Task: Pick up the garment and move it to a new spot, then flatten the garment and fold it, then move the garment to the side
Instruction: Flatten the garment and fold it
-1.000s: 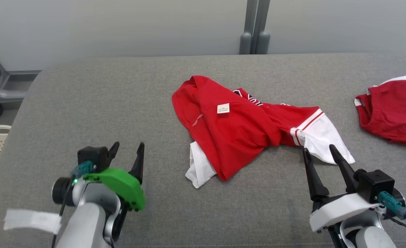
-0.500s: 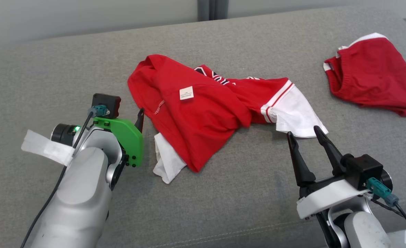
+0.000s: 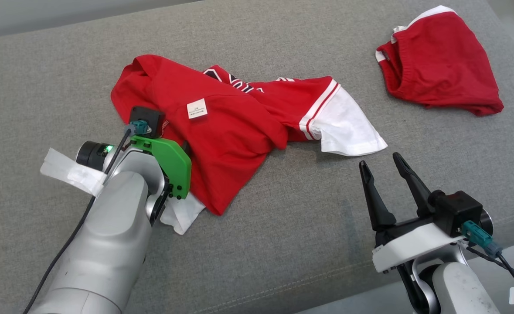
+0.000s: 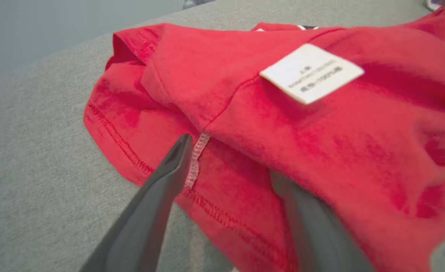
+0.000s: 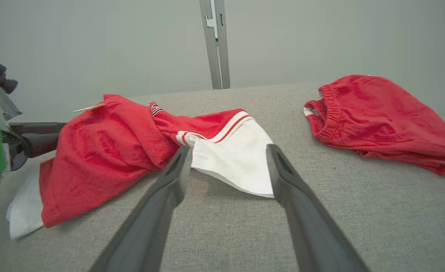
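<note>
Head view, claws: two. The left claw was spread at the near-left edge of the garment; the right claw was spread and empty, with the white sleeve just beyond its tips.
Head view, garments: two red ones lay on the grey cushion; the second garment was well beyond the right claw.
Left wrist view: the fingers were apart at the red hem, pinching nothing; one white label lay ahead.
Right wrist view: the sleeve lay ahead between the fingers, untouched.
Progress: nothing looked done; pickup, flattening, folding and moving aside were all left.
</note>
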`<state>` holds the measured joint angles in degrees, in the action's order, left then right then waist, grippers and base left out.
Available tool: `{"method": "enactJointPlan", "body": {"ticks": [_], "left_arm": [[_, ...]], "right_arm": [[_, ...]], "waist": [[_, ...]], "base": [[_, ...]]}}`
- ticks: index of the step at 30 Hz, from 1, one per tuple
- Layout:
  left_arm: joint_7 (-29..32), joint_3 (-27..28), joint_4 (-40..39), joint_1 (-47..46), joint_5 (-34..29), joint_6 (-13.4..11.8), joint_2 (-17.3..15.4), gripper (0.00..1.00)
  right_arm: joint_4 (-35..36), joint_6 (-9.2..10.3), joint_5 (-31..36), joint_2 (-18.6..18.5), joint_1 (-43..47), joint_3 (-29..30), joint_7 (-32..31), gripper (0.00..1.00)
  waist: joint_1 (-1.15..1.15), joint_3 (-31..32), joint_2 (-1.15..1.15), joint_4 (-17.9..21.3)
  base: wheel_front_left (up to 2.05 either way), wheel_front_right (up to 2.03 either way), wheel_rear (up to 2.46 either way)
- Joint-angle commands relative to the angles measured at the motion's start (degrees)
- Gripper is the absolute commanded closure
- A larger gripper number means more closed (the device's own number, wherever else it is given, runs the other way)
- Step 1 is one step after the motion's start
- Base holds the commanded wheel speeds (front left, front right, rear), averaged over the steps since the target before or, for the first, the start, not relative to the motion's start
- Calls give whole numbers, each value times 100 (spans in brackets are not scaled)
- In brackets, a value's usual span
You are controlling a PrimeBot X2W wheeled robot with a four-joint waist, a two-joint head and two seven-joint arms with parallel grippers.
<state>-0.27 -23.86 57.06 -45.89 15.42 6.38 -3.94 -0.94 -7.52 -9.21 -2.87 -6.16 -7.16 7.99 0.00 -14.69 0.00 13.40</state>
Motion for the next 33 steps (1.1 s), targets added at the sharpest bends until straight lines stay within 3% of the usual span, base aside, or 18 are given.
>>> {"method": "enactJointPlan", "body": {"ticks": [1, 8, 24, 25, 27, 33], "left_arm": [[-101, 1, 44, -153, 78, -5, 31, 0], [-483, 85, 229, -378, 373, -171, 80, 0], [-1111, 5, 620, -706, 688, -850, 93, 0], [-1125, 14, 651, -742, 701, -884, 91, 21], [-1187, 61, 683, -780, 787, -841, 92, 96], [-1275, -14, 790, -800, 819, -655, 92, 100]], "right_arm": [[-25, 7, 2, -5, -52, -10, 31, 0], [-89, 7, 12, -5, -26, -70, 15, 0], [-89, 7, 68, -5, -63, -124, -40, 0], [-87, 7, 65, -5, -63, -113, -40, 0], [-82, 7, 51, -5, -56, -86, -29, 0], [-126, 7, 28, -5, -19, -42, 15, 0]], "waist": [[0, -4, 0, 31], [0, 107, 0, 49], [0, 169, 0, 43], [0, 165, 0, 32], [0, 158, 0, -1], [0, 191, 0, -143]], "base": [[0, 0, 0], [0, 0, 0], [0, 0, 0], [0, 0, 0], [0, 0, 0], [0, 0, 0]]}}
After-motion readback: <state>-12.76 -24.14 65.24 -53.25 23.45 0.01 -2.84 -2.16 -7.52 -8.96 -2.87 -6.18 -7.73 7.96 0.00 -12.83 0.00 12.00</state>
